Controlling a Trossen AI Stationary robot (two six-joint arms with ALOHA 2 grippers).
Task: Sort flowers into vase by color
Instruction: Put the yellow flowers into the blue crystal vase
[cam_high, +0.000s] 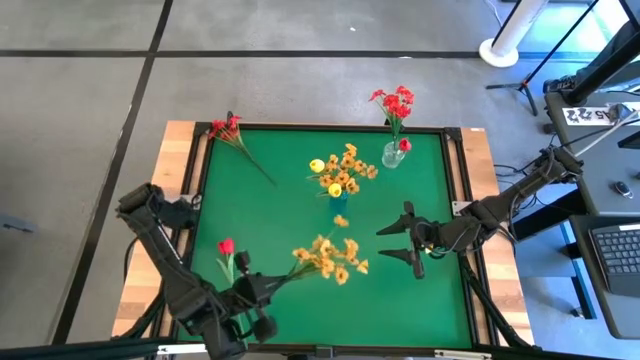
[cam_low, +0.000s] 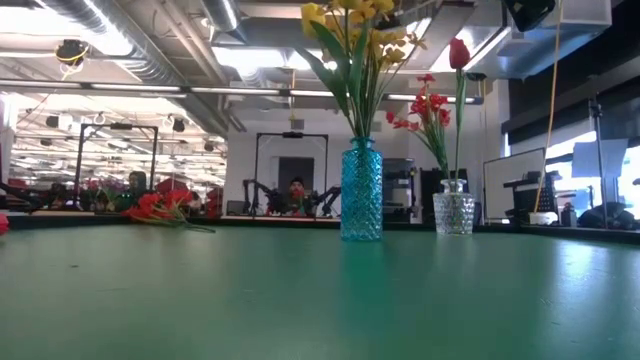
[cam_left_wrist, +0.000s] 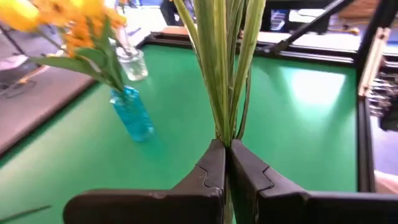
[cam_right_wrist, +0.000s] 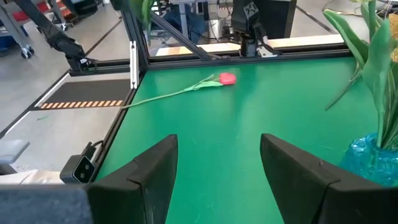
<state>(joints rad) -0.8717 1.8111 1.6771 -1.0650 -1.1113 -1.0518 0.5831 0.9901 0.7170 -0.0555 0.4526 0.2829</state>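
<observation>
My left gripper (cam_high: 270, 286) (cam_left_wrist: 227, 149) is shut on the stems of a yellow-orange cluster (cam_high: 330, 258) near the table's front left. A red tulip (cam_high: 227, 248) (cam_right_wrist: 227, 79) lies flat on the green mat beside it. A blue vase (cam_high: 337, 205) (cam_low: 361, 190) holds yellow flowers at the middle. A clear vase (cam_high: 392, 155) (cam_low: 453, 212) holds red flowers at the far right. A red cluster (cam_high: 228, 130) (cam_low: 155, 208) lies at the far left corner. My right gripper (cam_high: 384, 243) (cam_right_wrist: 217, 149) is open and empty, right of the yellow-orange cluster. My left gripper pinches several green stems (cam_left_wrist: 227, 134) of the yellow-orange cluster between its two fingers, at the stems' lower part. The fingers come from the table's near left side, and the stems run on ahead of them. The blooms are held out toward the table's middle, clear of the mat.
A black frame (cam_high: 452, 200) rims the green mat (cam_high: 290, 210). Bare mat lies at the near right and between the two vases and the left edge. Beyond the table are stands, desks and a person far off.
</observation>
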